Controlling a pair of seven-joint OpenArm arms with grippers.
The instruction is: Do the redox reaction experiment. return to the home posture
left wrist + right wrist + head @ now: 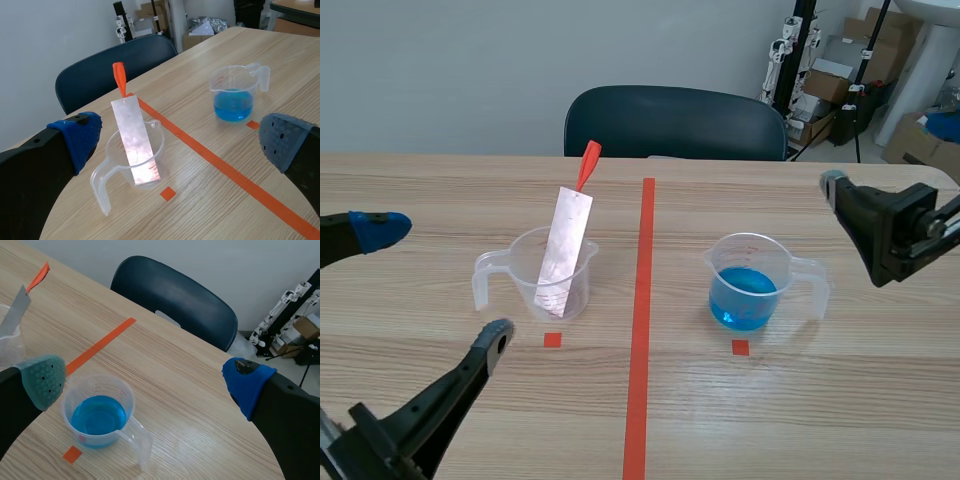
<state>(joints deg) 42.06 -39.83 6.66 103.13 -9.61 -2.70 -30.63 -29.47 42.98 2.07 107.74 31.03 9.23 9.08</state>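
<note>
A clear beaker (545, 285) left of the centre tape holds a shiny metal strip (563, 250) with an orange tag, leaning upright. A second clear beaker (752, 285), holding blue liquid, stands right of the tape. My left gripper (438, 285) hovers open, near and left of the strip beaker, holding nothing. In the left wrist view that beaker (137, 160) and strip (136, 145) lie ahead between the wide-spread fingers of the left gripper (181, 142). My right gripper (890, 215) is open to the right of the blue beaker (100, 412), which lies ahead of the right gripper (146, 382).
An orange-red tape line (642, 320) runs down the table's middle, with a small square mark before each beaker. A dark blue chair (675, 122) stands behind the far edge. Boxes and stands (840, 70) fill the back right corner.
</note>
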